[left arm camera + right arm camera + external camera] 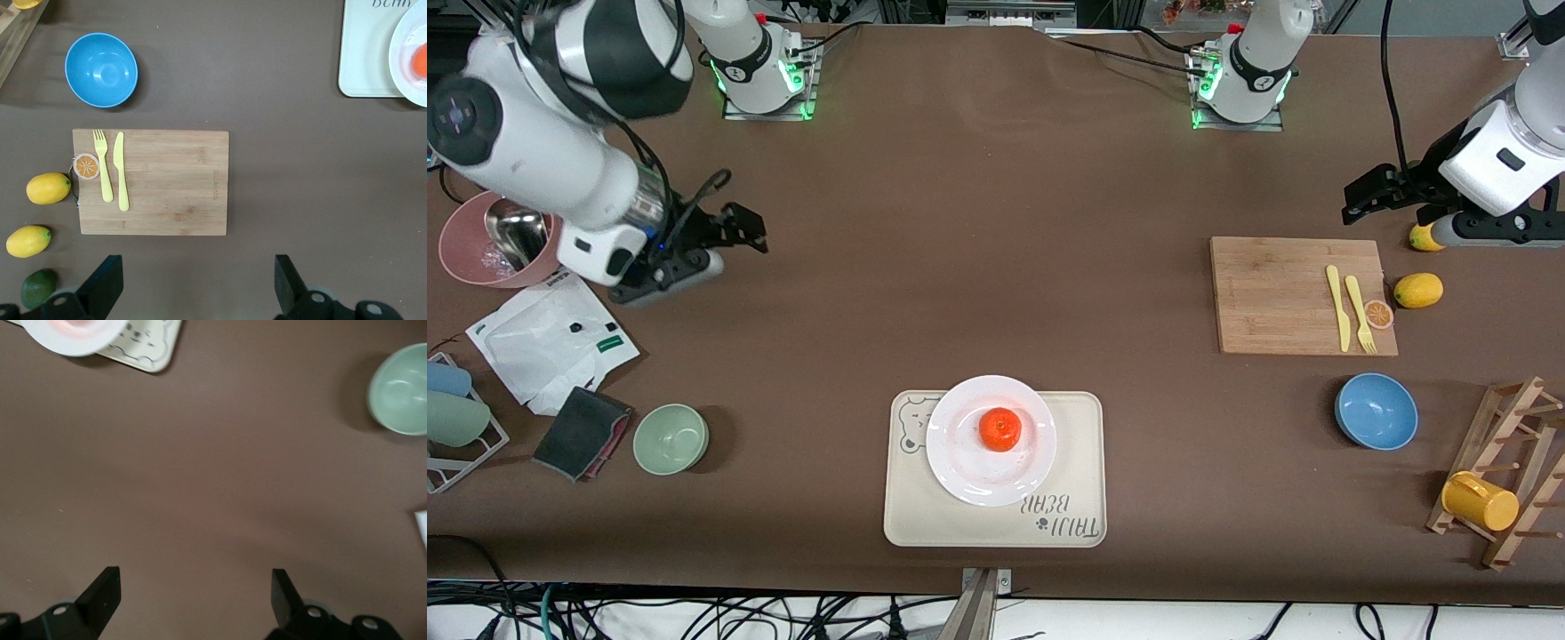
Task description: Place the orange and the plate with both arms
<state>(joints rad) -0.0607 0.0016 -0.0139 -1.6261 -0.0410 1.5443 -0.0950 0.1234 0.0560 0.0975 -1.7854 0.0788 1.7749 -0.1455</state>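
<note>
The orange (1000,428) sits on the middle of the white plate (978,476), which rests on the cream bear tray (996,526) near the table's front edge. My left gripper (1365,200) is open and empty, up over bare table beside the cutting board (1280,298). Its wrist view shows its open gripper (197,283), the plate's rim (403,73) and a bit of the orange (421,61). My right gripper (745,228) is open and empty over bare table toward the right arm's end. Its wrist view shows its open gripper (193,597) and the plate's edge (70,340).
The cutting board holds a yellow fork and knife (1347,307) and an orange slice (1379,314), with lemons (1418,290) beside it. Also here: a blue bowl (1376,411), a wooden rack with a yellow cup (1480,500), a green bowl (671,438), a pink bowl (463,258), a white bag (551,342), and a dark cloth (583,433).
</note>
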